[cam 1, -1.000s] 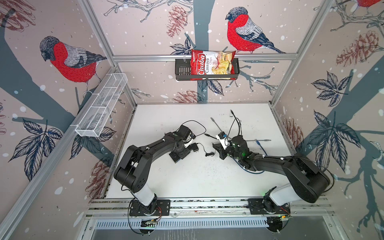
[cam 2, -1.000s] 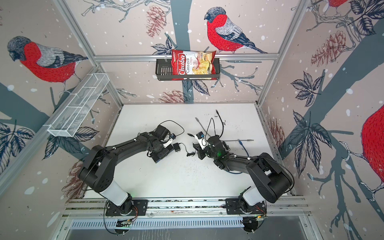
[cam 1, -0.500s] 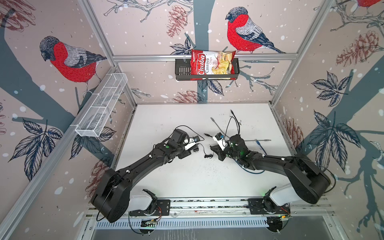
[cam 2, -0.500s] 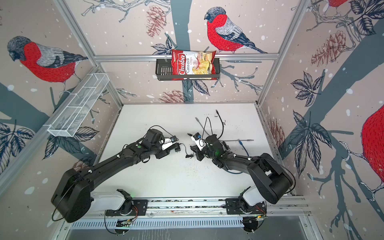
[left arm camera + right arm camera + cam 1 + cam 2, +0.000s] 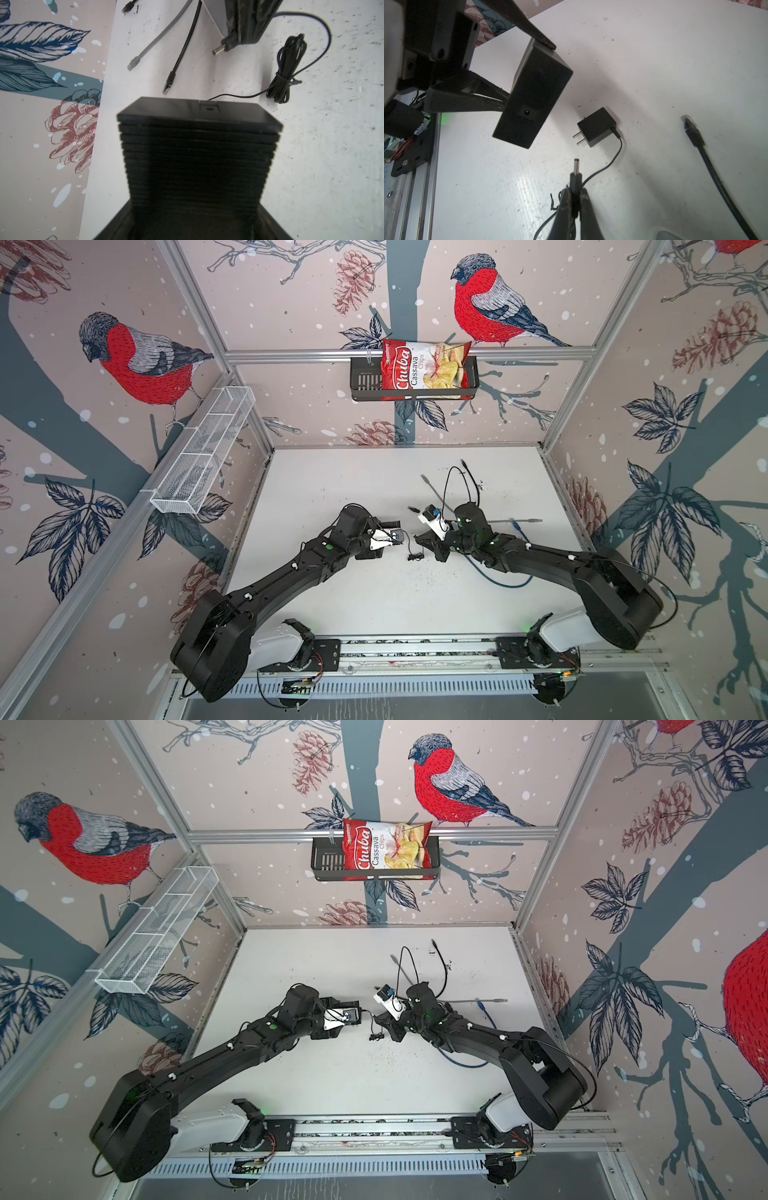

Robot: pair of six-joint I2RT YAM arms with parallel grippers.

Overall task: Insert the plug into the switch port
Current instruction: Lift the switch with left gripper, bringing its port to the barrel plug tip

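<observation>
The switch (image 5: 533,93), a black box, hangs above the white table with my left gripper (image 5: 529,72) shut across it. Its round port (image 5: 527,112) faces the plug (image 5: 576,174), a black barrel plug with a metal tip. My right gripper (image 5: 574,192) is shut on the plug's body, tip pointing toward the switch with a gap between them. In the left wrist view the switch (image 5: 197,145) fills the middle and the plug (image 5: 220,48) shows beyond it. In both top views the left gripper (image 5: 384,533) and right gripper (image 5: 419,540) face each other mid-table.
The plug's black wall adapter (image 5: 596,126) lies on the table, and a bundled coil of its cord (image 5: 288,68) beside it. Loose network cables lie nearby: grey (image 5: 133,63), black (image 5: 169,83) and blue (image 5: 515,526). A chip bag (image 5: 424,369) sits in the back wall basket.
My left arm has stretched forward and lifted the switch off the table, turning it toward the right gripper. The right gripper has shifted slightly toward the switch with the plug.
</observation>
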